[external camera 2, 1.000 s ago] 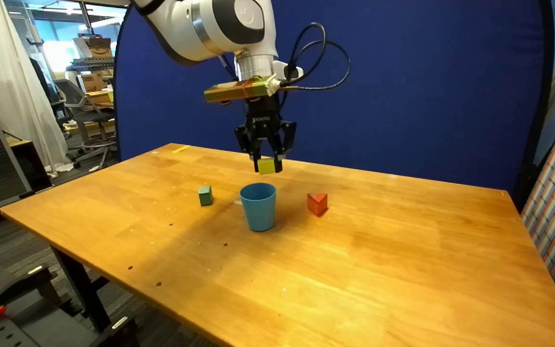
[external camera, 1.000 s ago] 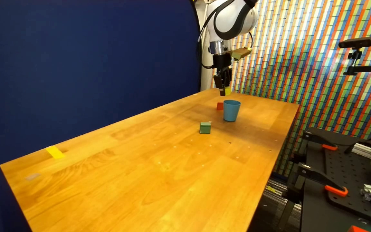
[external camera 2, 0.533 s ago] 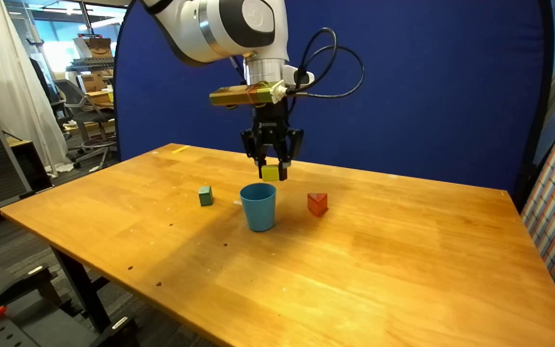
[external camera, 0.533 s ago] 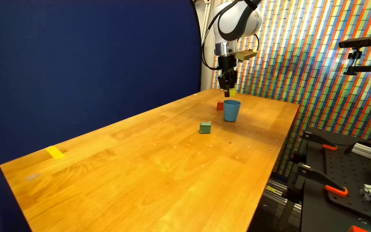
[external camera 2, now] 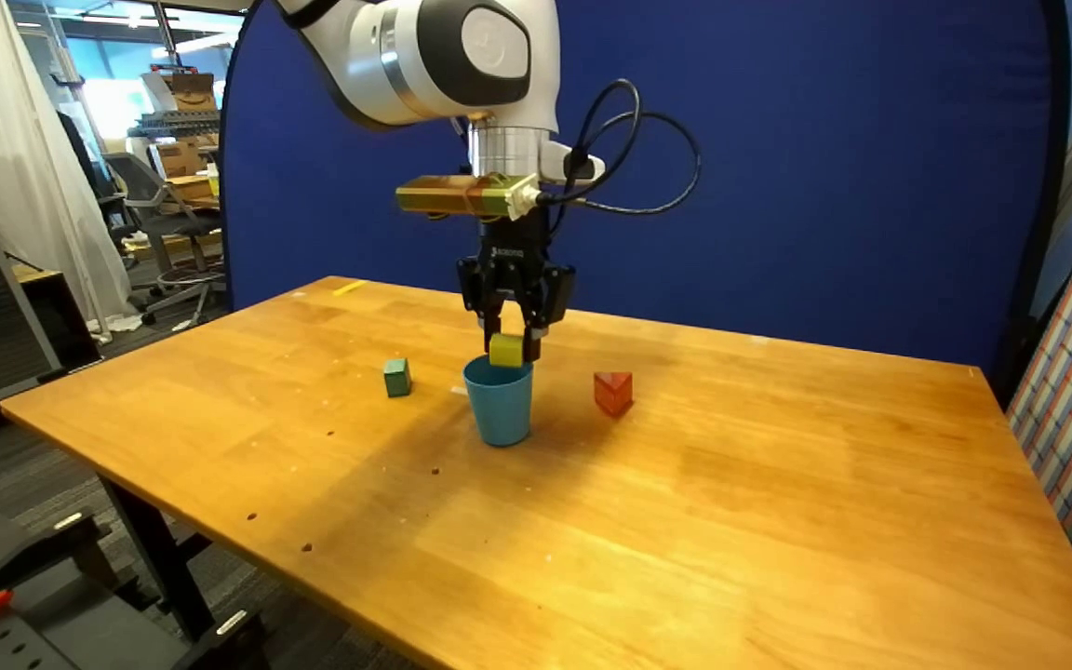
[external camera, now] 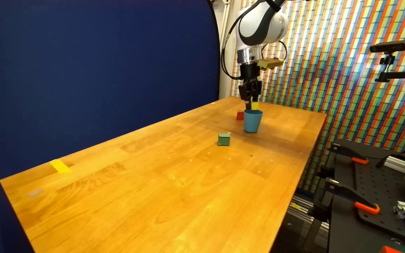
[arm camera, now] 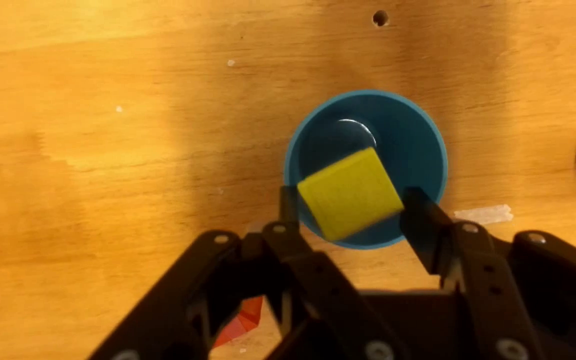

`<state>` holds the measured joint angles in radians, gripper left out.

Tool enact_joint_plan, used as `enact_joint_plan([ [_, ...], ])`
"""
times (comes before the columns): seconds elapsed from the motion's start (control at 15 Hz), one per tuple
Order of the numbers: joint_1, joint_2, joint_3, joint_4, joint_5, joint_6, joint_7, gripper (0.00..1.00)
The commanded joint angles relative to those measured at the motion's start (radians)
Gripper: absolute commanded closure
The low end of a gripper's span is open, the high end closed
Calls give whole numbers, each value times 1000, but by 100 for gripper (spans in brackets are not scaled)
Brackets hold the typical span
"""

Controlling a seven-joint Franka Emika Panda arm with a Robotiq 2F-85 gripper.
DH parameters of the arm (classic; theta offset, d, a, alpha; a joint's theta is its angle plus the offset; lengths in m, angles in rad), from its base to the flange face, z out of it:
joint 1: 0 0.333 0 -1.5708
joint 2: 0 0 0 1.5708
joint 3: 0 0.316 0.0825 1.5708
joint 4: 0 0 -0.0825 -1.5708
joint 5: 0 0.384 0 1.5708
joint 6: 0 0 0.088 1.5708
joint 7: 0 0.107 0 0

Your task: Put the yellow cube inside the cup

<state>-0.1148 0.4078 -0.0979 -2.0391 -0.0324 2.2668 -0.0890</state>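
Wooden tabletop (external camera 2: 778,521), backed by a dark-blue screen (external camera 2: 806,167). White curtain (external camera 2: 24,167), hung near a grey office chair (external camera 2: 180,224). Multicoloured gridded backdrop (external camera: 329,70), seen in both exterior views.

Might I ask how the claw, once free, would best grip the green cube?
I'd come straight down from above and grip two opposite sides of the green cube: boxy, with flat upright faces, it rests on the table apart from the cup.

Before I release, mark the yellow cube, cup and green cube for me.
Yellow cube (arm camera: 350,195), wrist view: the face toward the camera.
Cup (external camera 2: 502,411), in an exterior view: outer wall.
Green cube (external camera: 224,141), in an exterior view: side face toward the camera.
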Motion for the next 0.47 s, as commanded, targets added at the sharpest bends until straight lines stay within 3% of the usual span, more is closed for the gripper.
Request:
enact_joint_plan([
  [0.0, -18, -47, 16, -38, 40, 13, -16, 12],
  [0.13, -20, -57, 14, -43, 47, 8, -18, 0],
  [0.4, -7, -9, 6, -7, 24, -5, 0, 0],
])
